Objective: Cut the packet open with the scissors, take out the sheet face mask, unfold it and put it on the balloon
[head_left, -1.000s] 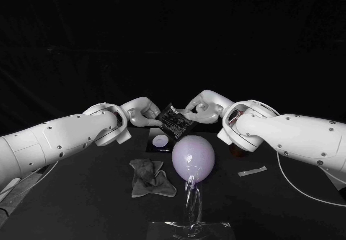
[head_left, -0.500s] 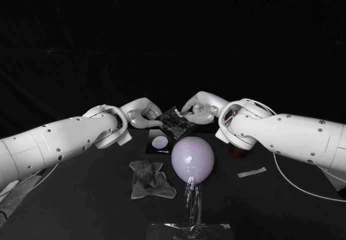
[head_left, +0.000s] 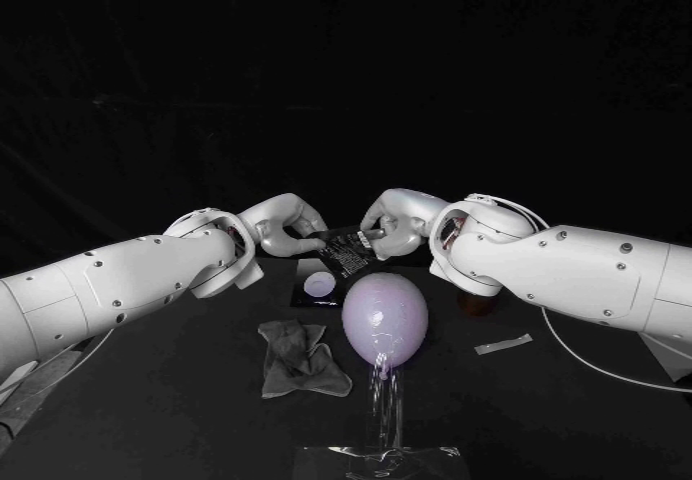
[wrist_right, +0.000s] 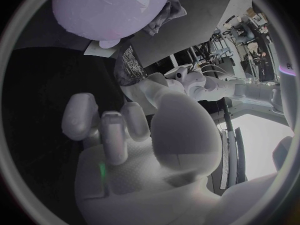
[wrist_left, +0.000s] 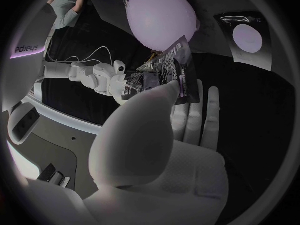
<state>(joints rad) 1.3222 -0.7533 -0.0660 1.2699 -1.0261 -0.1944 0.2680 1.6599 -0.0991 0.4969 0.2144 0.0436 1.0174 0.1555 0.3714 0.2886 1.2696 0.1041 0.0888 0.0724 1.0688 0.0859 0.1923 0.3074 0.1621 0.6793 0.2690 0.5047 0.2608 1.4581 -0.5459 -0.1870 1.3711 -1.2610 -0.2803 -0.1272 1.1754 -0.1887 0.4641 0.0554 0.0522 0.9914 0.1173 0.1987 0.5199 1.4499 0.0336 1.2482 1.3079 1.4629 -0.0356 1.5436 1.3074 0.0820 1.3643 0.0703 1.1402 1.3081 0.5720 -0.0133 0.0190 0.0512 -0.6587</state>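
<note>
While my left hand point(head_left: 284, 232) and right hand point(head_left: 392, 222) both pinch the packet point(head_left: 346, 252), I judge it light, slick, floppy; grip sealed edges.

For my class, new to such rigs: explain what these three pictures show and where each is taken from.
The machine is a two-armed robot at a black table. One picture looks down from its head; the two round ones come from cameras at its wrists. The left robot hand and right robot hand hold a dark packet between them. On the table are a lilac balloon on a clear stand, a crumpled grey cloth and a pale strip.
</note>
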